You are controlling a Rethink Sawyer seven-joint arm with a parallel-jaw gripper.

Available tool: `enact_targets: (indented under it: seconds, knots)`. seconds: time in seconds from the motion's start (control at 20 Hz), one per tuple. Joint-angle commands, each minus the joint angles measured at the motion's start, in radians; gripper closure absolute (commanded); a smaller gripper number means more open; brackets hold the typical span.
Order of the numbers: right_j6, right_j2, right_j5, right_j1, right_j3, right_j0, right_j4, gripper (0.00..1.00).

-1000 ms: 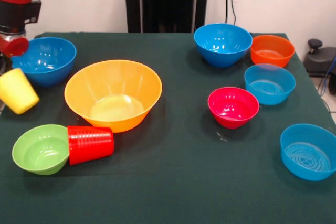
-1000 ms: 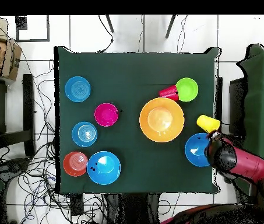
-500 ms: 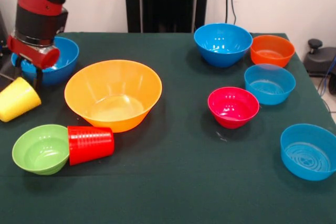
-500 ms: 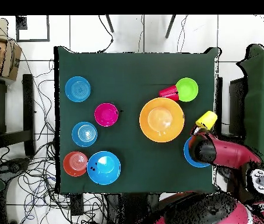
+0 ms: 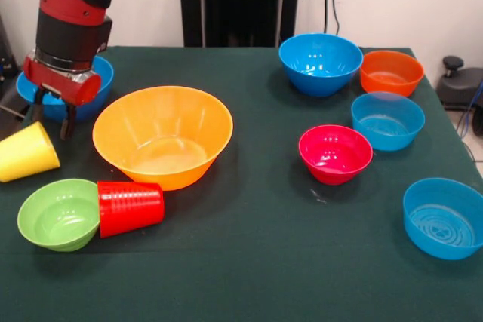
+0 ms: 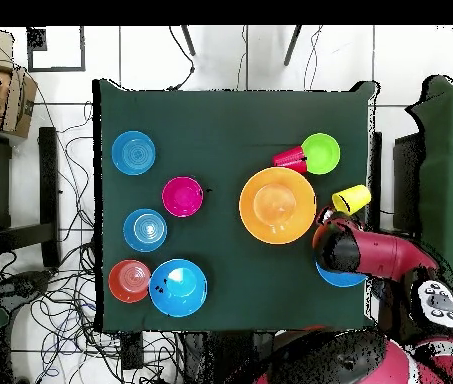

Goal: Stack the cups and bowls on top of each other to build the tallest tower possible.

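My gripper [image 5: 53,115] hangs low over the table's edge [image 5: 226,292], between the big yellow-orange bowl [image 5: 163,136] and a deep blue bowl [image 5: 99,73] that my wrist largely hides. Dark fingers [image 5: 69,121] point down from the red wrist block. How far apart they stand, I cannot tell, and nothing shows between them.

The yellow cup [image 5: 27,152] lies on its side just beside my fingers, its mouth toward them. Whether it touches them, I cannot tell. In the overhead view it lies at the table's edge, close by my wrist.

The red cup [image 5: 130,207] also lies on its side, its mouth touching the green bowl [image 5: 57,214], just in front of the big bowl.

The big bowl stands upright with nothing in it. No piece is stacked on another.

The other 5 bowls stand upright across the table, well apart from my gripper:
- a deep blue bowl [image 5: 320,62] at the far side, just beside the orange bowl [image 5: 391,72];
- a pale blue bowl [image 5: 387,120] in front of the orange one;
- the pink-red bowl [image 5: 335,153] near the middle;
- a second pale blue bowl [image 5: 443,217] alone at the right edge.
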Motion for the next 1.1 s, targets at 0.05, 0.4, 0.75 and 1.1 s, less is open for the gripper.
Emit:
enact_targets:
  seconds: [0.05, 0.4, 0.75, 1.1]
  knots:
    - [-0.166, 0.125, 0.100, -0.008, -0.028, 0.012, -0.110, 0.00]
    - [-0.195, 0.205, 0.178, -0.139, 0.090, -0.050, -0.082, 0.00]
    - [-0.179, 0.269, 0.218, -0.184, 0.137, -0.103, -0.053, 0.00]
    - [-0.157, 0.279, 0.224, -0.182, 0.128, -0.104, -0.076, 0.00]
